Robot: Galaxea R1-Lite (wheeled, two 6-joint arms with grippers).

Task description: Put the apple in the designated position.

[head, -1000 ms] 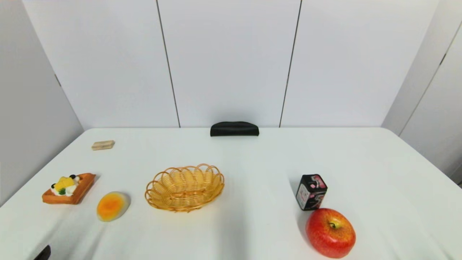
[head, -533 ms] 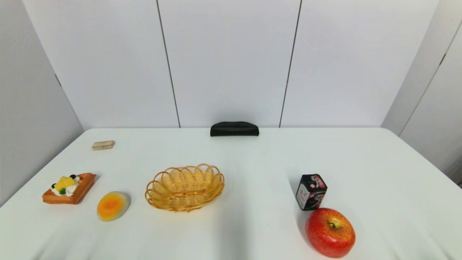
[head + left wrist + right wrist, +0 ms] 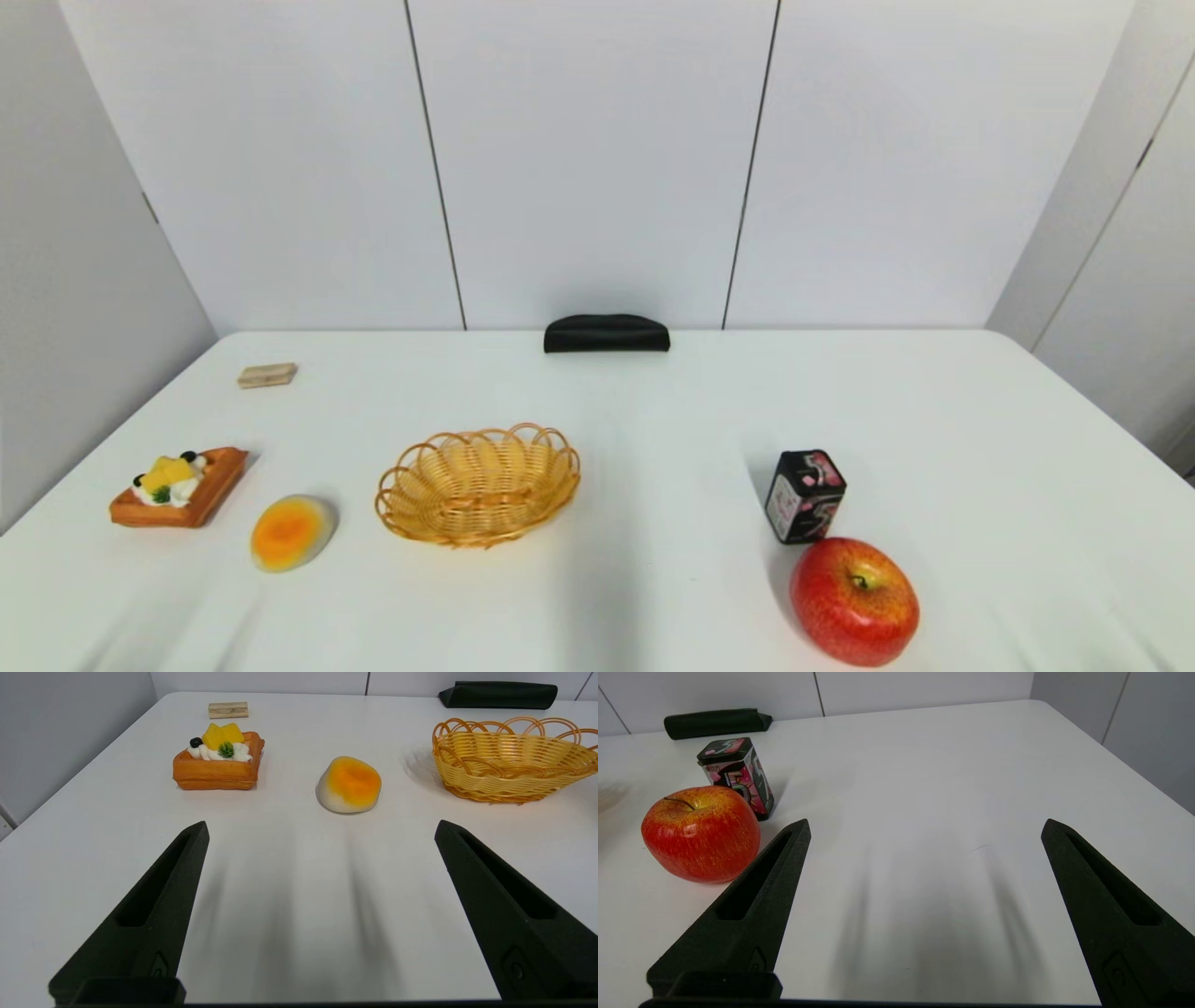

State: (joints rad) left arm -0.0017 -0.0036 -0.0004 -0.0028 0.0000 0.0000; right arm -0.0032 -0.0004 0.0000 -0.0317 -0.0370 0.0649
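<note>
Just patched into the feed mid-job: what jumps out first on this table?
The red apple stands out, near the table's front edge on the robot's right, just in front of a small black tin and untouched. Near the middle sits an empty yellow wicker basket. Both grippers, left gripper and right gripper, hang open over bare tabletop.
</note>
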